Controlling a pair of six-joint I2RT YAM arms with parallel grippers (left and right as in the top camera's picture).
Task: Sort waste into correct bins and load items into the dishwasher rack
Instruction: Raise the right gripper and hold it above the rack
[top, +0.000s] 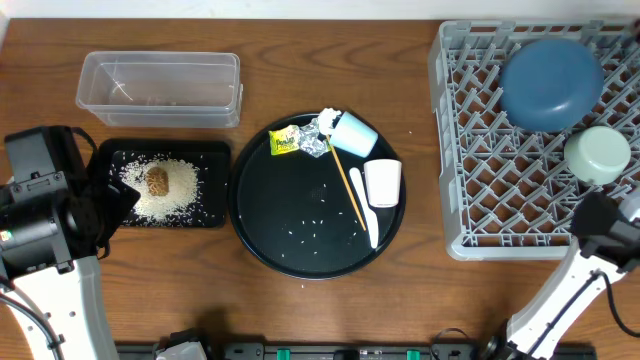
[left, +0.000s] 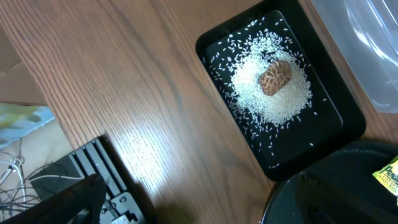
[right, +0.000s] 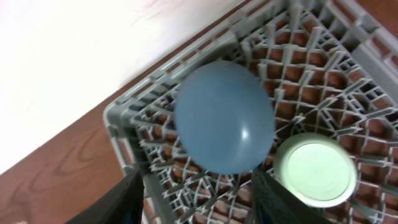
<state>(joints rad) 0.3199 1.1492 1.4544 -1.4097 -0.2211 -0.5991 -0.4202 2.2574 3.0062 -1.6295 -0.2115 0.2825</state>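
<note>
Rice (left: 264, 109) lies heaped in the shallow black rectangular tray (left: 329, 134), and the brown lump (left: 275, 78) sits on top of the heap. The clear tub (top: 160, 62) stands just behind that tray, and I cannot tell whether it holds anything.

The round black tray (top: 290, 215) carries the yellow wrapper (top: 285, 141), silver foil (top: 316, 138) and white tissue (top: 328, 118), bunched together at its far edge. The light blue cup (top: 353, 133) lies on its side against them. The white cup (top: 382, 182) lies on its side nearby, with the white spoon (top: 366, 205), a thin wooden stick (top: 346, 180) and some loose grains.

In the grey rack (top: 500, 215), the dark blue bowl (right: 224, 118) and the mint bowl (right: 315, 171) rest upside down, side by side.

My right gripper (right: 199, 202) hangs over the rack with its fingers spread, grasping nothing. My left gripper (top: 108, 207) is at the black tray's end. I cannot tell how its fingers stand.
</note>
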